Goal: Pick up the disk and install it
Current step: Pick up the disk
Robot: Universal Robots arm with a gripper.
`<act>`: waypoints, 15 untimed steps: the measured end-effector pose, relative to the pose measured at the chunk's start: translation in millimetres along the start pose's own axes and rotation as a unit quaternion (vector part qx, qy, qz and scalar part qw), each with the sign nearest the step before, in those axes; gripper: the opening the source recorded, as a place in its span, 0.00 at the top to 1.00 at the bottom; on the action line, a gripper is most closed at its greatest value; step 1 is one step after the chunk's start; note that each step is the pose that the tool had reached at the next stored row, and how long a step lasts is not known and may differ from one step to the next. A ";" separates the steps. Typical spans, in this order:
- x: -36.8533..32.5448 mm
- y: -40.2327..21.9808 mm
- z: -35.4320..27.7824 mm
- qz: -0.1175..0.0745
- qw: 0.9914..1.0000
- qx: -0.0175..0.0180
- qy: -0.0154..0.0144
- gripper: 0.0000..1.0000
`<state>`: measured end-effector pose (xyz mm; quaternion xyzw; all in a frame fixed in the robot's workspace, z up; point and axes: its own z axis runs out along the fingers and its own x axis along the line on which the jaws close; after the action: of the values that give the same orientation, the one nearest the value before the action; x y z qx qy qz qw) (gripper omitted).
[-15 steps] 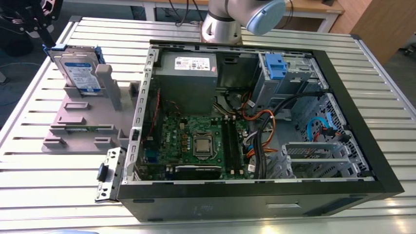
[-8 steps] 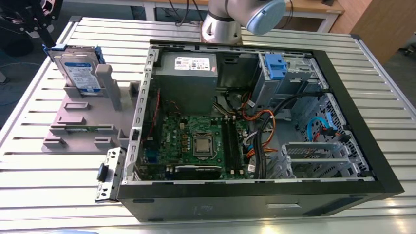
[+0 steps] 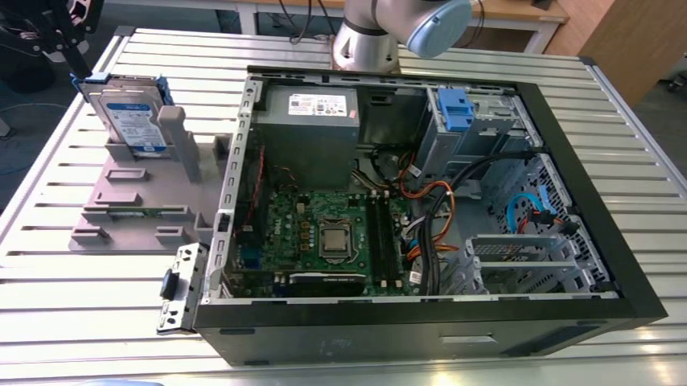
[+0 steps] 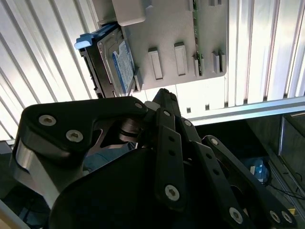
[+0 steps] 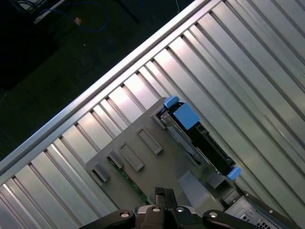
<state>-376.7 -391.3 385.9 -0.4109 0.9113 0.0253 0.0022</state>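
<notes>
1. The disk (image 3: 129, 117) stands on end in a slot of a grey holder (image 3: 129, 189) on the ribbed metal table (image 3: 96, 322), at the exterior view's left.
2. Its long axis runs close to upright, leaning a little. The blue bracket (image 3: 121, 79) is at the top edge.
3. Its broad label face, blue band lowest, is turned to the exterior view's camera.
4. The gripper (image 3: 76, 52) hangs above the disk, apart from it and touching nothing.
5. In both wrist views the gripper (image 5: 163, 192) (image 4: 163, 93) has its 2 fingers drawn together with nothing between them, and the disk (image 5: 200, 138) (image 4: 116, 62) lies beyond their tips.
</notes>
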 end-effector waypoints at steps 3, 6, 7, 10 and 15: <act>0.0 0.0 0.0 -0.001 1.000 0.000 0.000 0.89; 0.0 0.0 0.0 -0.003 1.000 0.000 0.000 0.89; 0.0 0.0 0.0 -0.004 1.000 0.000 0.000 0.89; 0.0 0.0 0.0 -0.005 1.000 0.000 0.000 0.89; 0.0 0.0 0.0 -0.008 1.000 0.000 0.000 0.89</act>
<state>-376.7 -391.3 385.9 -0.4178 0.9082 0.0253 0.0020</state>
